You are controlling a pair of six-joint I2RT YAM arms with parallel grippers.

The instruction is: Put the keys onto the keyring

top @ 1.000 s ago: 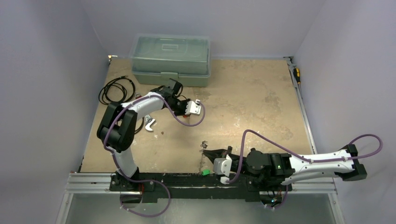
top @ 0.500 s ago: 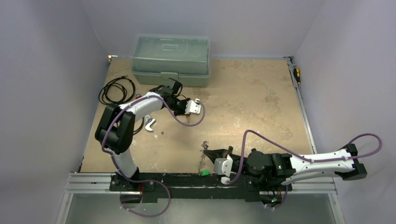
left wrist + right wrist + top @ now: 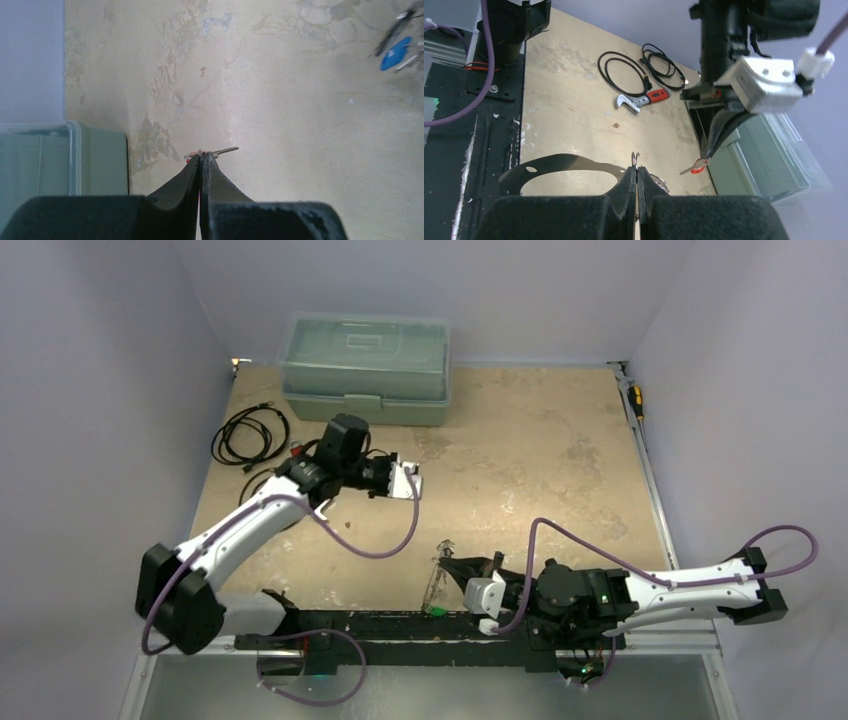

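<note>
My left gripper (image 3: pixel 201 156) is shut on a red-headed key (image 3: pixel 220 151), whose silver blade sticks out to the right of the fingertips. The right wrist view shows the same key (image 3: pixel 696 166) held well above the table next to the toolbox. My right gripper (image 3: pixel 636 170) is shut on the thin wire keyring (image 3: pixel 635 158), which pokes up between its fingertips. From above, the right gripper (image 3: pixel 447 563) sits low near the front edge, and the left gripper (image 3: pixel 417 485) is farther back. A green-headed key (image 3: pixel 438 610) hangs from the keyring. A blue-headed key (image 3: pixel 395 52) shows far off.
A grey-green toolbox (image 3: pixel 365 368) stands at the back. Coiled black cables (image 3: pixel 250 435) and a red-handled wrench (image 3: pixel 641 100) lie at the left. A flat black plate with holes (image 3: pixel 549 162) hangs beside my right gripper. A screwdriver (image 3: pixel 634 400) rests along the right edge.
The left arm has swung its elbow down and out to the left, and its gripper has shifted slightly left with the red key. The right gripper has barely moved.
</note>
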